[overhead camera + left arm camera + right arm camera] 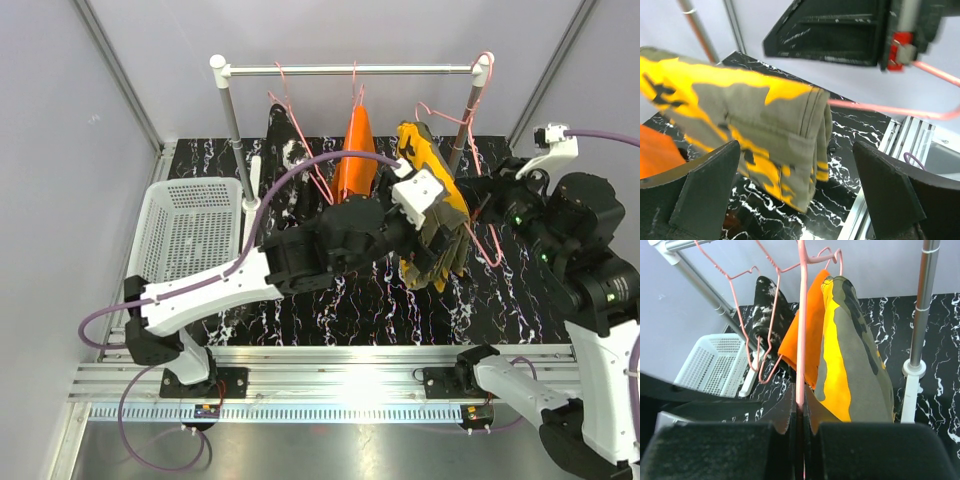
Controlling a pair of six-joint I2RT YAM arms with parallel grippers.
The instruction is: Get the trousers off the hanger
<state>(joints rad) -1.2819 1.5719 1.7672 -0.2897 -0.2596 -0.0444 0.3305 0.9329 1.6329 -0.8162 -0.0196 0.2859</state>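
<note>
Camouflage trousers (440, 240): yellow-orange and olive, folded over the pink hanger (801, 330), hanging near the right post of the rack (350, 70). Orange trousers (356, 150) just beside them; black-and-white trousers (285, 140) further left. Left gripper (797, 200) reaches across from the left, fingers wide apart on either side of the camouflage fold. Right gripper (799, 417): fingers together, clamped on the hanger wire.

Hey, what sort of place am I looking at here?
Most likely a robotics lab test cell, not a home: a left arm and right arm bolted to an aluminium rail, plain white enclosure walls, and a small clothes rail with pink hangers.
</note>
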